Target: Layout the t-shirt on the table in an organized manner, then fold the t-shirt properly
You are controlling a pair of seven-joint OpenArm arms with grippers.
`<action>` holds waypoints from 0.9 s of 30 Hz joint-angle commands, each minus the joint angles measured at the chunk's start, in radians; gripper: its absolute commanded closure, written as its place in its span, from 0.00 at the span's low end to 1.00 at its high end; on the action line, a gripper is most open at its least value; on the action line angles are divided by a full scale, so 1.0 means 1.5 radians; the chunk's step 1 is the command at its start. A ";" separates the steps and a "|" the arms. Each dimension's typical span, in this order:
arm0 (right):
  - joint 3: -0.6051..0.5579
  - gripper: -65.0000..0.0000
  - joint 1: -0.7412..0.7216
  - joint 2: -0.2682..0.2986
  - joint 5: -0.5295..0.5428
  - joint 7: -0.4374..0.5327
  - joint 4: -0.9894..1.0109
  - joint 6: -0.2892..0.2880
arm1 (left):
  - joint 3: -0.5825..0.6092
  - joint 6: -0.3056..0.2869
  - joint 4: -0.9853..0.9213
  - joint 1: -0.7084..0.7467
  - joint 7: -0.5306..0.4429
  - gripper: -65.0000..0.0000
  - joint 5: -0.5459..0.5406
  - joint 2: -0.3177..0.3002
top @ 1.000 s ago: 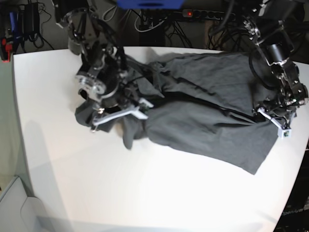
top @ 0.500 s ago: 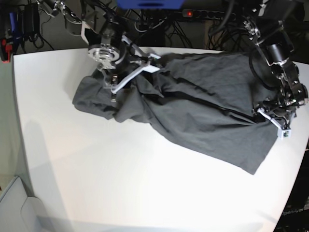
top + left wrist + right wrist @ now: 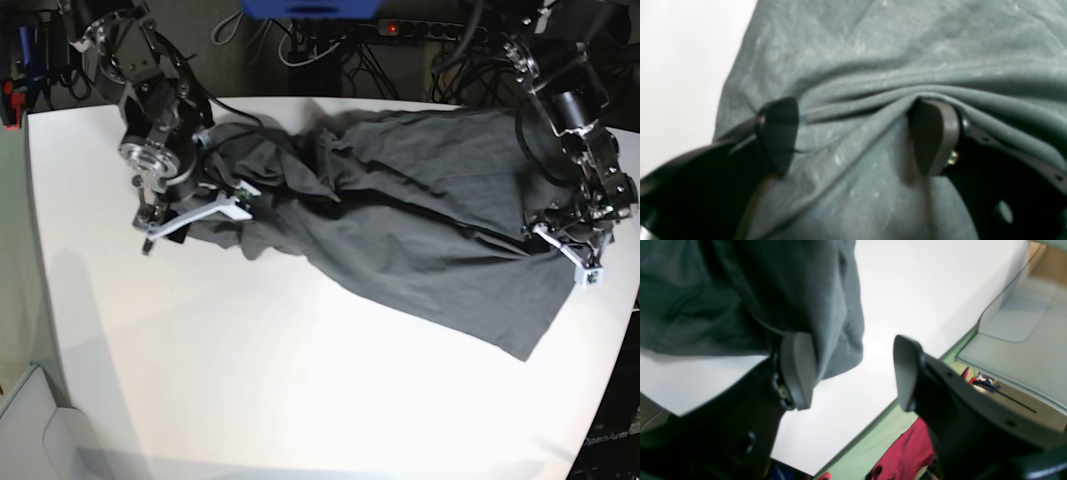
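Right gripper [image 3: 853,371] spread wide, dark rounded pads apart; left-side pad [image 3: 796,370] touching a drooping edge of the dark charcoal-grey short-sleeved cloth t-shirt [image 3: 400,220], other pad clear of fabric over bare tabletop. Nothing pinched between them. Sits at the shirt's bunched end on the base view's left [image 3: 190,215], white finger bars angled over the cloth edge.

Left gripper [image 3: 853,133] also spread wide, pressed down into the shirt near its far-right edge [image 3: 570,250]. One pad [image 3: 933,133] tucked under a raised fold of cloth, other pad [image 3: 778,131] resting on the surface close to the shirt's border. Fabric ridged up in front of and across the gap between them; cannot tell whether any of it is actually clamped.

T-shirt on the large smooth white table [image 3: 300,400], back half of it, spread diagonally from upper left to lower right. Not flat: heavily crumpled and heaped at the left end near the right gripper, long diagonal creases running through the middle, right portion smoother with a straight lower edge ending in a pointed corner toward the front right. Collar and label not discernible in these views. Close up, cloth reads grey-green with faint pale flecks, soft rolled folds.

Front half of the table bare white. Cables and a power strip [image 3: 430,28] behind the far edge.
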State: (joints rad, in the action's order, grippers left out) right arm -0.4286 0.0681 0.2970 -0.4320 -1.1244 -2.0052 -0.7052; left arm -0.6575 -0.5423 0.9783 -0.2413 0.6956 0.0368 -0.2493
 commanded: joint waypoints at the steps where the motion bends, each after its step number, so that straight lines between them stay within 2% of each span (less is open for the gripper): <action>1: 0.002 0.42 -0.003 0.001 -0.003 0.003 -0.009 0.005 | 0.003 -0.007 -0.016 0.017 0.099 0.21 0.017 0.014; 6: 0.002 0.43 -0.006 -0.006 0.000 0.009 0.012 0.005 | 0.003 -0.007 -0.016 0.017 0.099 0.21 0.017 0.014; 9: 0.003 0.45 -0.003 -0.012 0.000 0.045 0.017 0.005 | 0.003 -0.007 -0.016 0.017 0.099 0.21 0.017 0.014; 11: 0.003 0.55 -0.002 -0.014 0.000 0.070 0.020 0.005 | 0.003 -0.007 -0.016 0.017 0.099 0.21 0.017 0.014; 16: 0.008 0.98 -0.049 -0.029 0.000 0.097 0.088 0.005 | 0.003 -0.007 -0.016 0.017 0.099 0.21 -0.014 0.013; 17: 0.012 1.00 -0.065 -0.033 0.000 0.096 0.113 0.005 | 0.003 -0.007 -0.016 0.017 0.099 0.21 -0.026 0.010; 20: 0.041 1.00 -0.120 -0.043 0.000 0.100 0.187 0.005 | 0.003 -0.007 -0.016 0.017 0.100 0.21 -0.055 0.008; 23: 0.059 1.00 -0.188 -0.046 0.000 0.136 0.250 0.005 | 0.004 -0.007 -0.015 0.016 0.101 0.21 -0.063 0.008; 27: 0.096 1.00 -0.324 -0.047 0.000 0.174 0.347 0.005 | 0.003 -0.007 0.057 0.016 0.107 0.21 -0.063 0.014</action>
State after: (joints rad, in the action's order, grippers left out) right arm -0.2962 -0.3859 0.2176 -0.4118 -0.8680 -1.4609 -0.7143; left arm -0.6563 -0.5476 1.0702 -0.2230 0.7914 -0.0620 -0.2302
